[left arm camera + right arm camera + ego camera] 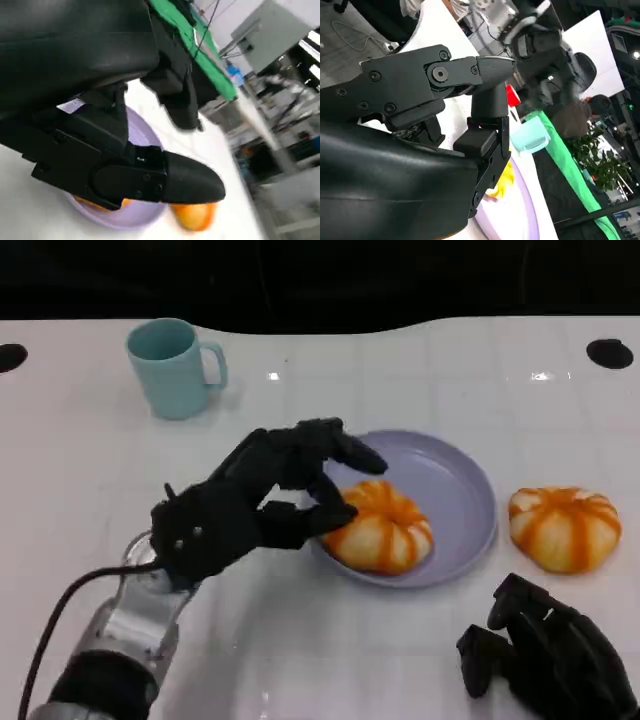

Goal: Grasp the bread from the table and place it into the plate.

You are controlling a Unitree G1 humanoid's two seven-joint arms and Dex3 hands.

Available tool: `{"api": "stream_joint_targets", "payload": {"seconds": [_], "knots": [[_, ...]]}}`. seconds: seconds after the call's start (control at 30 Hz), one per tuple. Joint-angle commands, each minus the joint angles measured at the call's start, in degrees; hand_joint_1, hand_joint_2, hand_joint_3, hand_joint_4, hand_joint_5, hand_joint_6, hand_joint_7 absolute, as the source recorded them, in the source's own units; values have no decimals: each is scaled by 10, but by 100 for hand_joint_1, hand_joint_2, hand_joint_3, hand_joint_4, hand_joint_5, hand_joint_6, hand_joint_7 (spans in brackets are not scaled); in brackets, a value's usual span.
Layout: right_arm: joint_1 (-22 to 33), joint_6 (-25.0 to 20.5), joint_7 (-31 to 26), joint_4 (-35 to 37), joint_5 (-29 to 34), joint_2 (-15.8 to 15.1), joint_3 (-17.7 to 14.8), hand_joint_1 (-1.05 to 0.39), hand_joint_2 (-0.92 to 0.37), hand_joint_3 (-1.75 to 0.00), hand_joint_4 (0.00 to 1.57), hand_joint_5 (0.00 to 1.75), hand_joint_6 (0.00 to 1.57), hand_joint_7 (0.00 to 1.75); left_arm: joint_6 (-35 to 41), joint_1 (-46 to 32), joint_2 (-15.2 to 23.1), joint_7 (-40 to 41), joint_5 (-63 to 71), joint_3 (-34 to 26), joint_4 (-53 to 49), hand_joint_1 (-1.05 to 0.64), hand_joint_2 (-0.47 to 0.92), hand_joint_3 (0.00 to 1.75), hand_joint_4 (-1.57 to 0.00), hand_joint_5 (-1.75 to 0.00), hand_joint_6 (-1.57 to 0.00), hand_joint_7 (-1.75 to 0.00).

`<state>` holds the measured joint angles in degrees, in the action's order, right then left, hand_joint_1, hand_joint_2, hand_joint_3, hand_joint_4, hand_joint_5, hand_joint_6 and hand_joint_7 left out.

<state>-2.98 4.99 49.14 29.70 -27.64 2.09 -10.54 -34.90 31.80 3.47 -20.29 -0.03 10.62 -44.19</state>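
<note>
An orange-striped bread roll (380, 530) lies in the front-left part of the lavender plate (460, 490). My left hand (255, 505) is at its left side; the thumb (330, 517) is above the roll, while the other fingers (345, 448) are spread above it with plate showing between. In the left wrist view the thumb (175, 180) lies over the plate (142, 135) with orange bread (195, 216) under it. A second roll (565, 528) sits on the table right of the plate. My right hand (550, 655) rests near the table's front right, holding nothing, fingers loosely bent.
A teal mug (175, 368) stands at the back left, handle to the right; it also appears in the right wrist view (532, 137) beyond the plate (520, 205). Two black holes (610, 352) mark the table's far corners.
</note>
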Motion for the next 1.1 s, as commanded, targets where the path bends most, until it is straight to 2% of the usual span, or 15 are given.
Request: {"api": "stream_joint_targets", "payload": {"seconds": [0.03, 0.17, 0.23, 0.33, 0.6, 0.83, 1.1], "knots": [[6, -2, 1, -8, -5, -6, -2, -57, -92, -24, 77, 174, 68, 146, -19, -30, -17, -63, -72, -43, -17, -105, 92, 22, -143, -86, -135, -54], [8, -6, -1, -14, -6, -6, -1, -58, -92, -23, 76, 174, 67, 147, 29, -73, -42, -136, -160, -85, 1, -105, 92, 14, -148, -92, -148, -56], [10, -8, -4, -18, -5, -6, 0, -58, -92, -22, 76, 174, 67, 147, 72, -95, -50, -170, -199, -100, 22, -105, 92, 7, -150, -90, -155, -48], [13, -15, -9, -25, -4, -7, 0, -58, -92, -22, 76, 174, 68, 147, 114, -119, -60, -202, -232, -114, 49, -105, 91, 3, -151, -87, -157, -41], [22, -27, -13, -40, -6, -7, 1, -57, -92, -23, 77, 173, 68, 148, 256, -205, -85, -240, -289, -126, 133, -105, 78, 0, -157, -84, -157, -55], [24, -29, -12, -44, -9, -4, 0, -57, -92, -21, 77, 174, 67, 148, 315, -247, -101, -240, -301, -127, 177, -105, 74, 0, -157, -86, -157, -54], [20, -17, -8, -29, -5, -5, -3, -58, -92, -20, 77, 173, 69, 145, 319, -258, -105, -245, -296, -134, 178, -105, 76, 1, -157, -89, -157, -59]]}}
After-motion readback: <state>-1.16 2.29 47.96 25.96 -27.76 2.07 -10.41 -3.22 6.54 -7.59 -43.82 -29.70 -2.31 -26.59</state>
